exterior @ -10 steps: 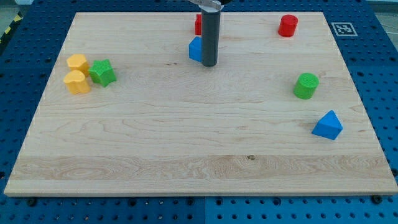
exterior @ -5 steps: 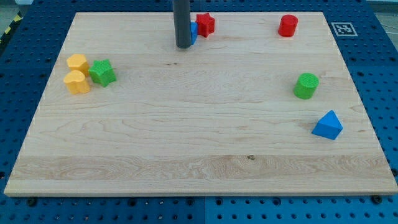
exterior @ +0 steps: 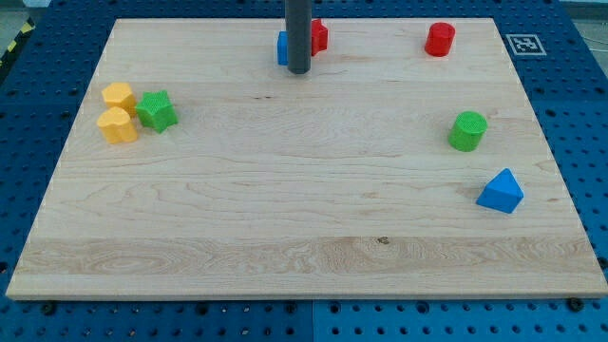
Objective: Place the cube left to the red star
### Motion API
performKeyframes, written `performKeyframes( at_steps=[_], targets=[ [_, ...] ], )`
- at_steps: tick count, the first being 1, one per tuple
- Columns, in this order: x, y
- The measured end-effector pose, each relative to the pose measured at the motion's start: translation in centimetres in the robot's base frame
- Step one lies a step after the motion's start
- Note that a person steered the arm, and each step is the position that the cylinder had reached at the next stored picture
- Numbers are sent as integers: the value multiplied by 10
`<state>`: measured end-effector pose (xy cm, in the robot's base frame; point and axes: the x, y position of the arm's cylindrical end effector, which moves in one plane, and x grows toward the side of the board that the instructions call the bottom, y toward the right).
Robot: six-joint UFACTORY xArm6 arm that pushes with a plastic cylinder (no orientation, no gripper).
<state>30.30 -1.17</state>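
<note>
The blue cube [exterior: 282,48] sits near the view's top edge of the wooden board, mostly hidden behind my rod. The red star [exterior: 318,36] is just to its right, also partly hidden by the rod. My tip [exterior: 298,69] rests on the board just below and between the two, touching or nearly touching the cube's right lower side. Whether the cube touches the star cannot be told.
A red cylinder [exterior: 440,40] stands at the top right. A green cylinder [exterior: 466,131] and a blue triangular block [exterior: 501,192] are at the right. Two yellow blocks [exterior: 118,112] and a green star [exterior: 157,110] cluster at the left.
The blue cube moved up and left to beside the red star. My rod swung left of the cube, then came back right to its lower right.
</note>
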Motion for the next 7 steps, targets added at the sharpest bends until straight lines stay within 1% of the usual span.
performKeyframes(
  at_steps=[5, 7],
  targets=[
    [-13, -3],
    [-16, -14]
  ],
)
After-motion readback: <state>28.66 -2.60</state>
